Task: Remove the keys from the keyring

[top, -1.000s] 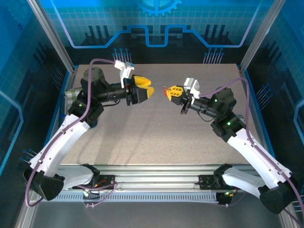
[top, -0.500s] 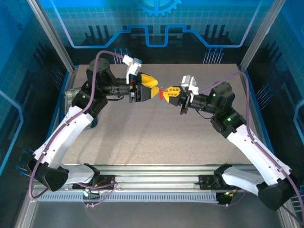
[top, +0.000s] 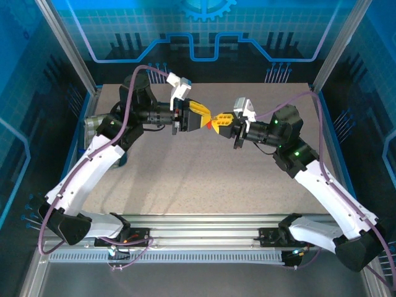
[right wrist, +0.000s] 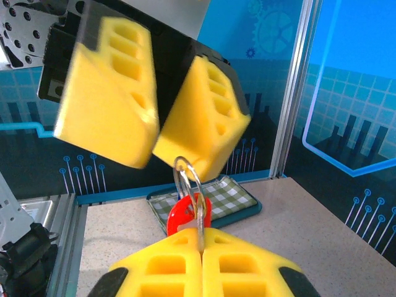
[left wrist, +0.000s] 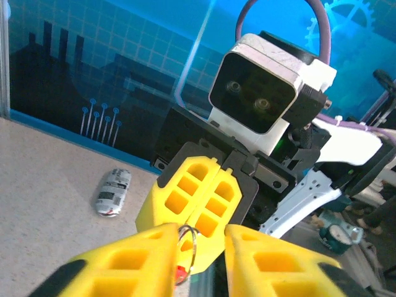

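**Yellow fingers meet over a wire ring above the far middle of the table**

From the top external camera, the left gripper (top: 206,117) and the right gripper (top: 218,120), both with blocky yellow plastic fingers, point at each other tip to tip above the far middle of the speckled grey-beige tabletop (top: 198,179). A small red tag (top: 212,123) shows just between them. Bare surface lies on every side. The blue table rim (top: 79,133) is well apart from both wrists.

In the left wrist view, the left gripper's fingers (left wrist: 124,266) stand narrowly parted. The thin silver wire keyring (left wrist: 187,244) sits in the gap, against the inner face of one finger and apart from the other, so it is not pinched from both sides. Just behind the ring, the right gripper's fingers are pressed flat together. A small crumpled grey-and-white wad (left wrist: 113,192) lies on the table near the far blue wall, well apart from the grippers.

In the right wrist view, the right gripper's fingers (right wrist: 154,272) are closed with no gap. They clamp the grey metal key (right wrist: 200,218) in their seam. The keyring rises from that seam, with its top at the tip of one left finger. The left fingers are blurred, with a narrow slit between them, and I cannot tell whether the ring touches that tip. Below lies a green-and-white checked tray with a teal rim (right wrist: 238,197), near an aluminium post (right wrist: 297,93). Open tabletop spreads to its right.
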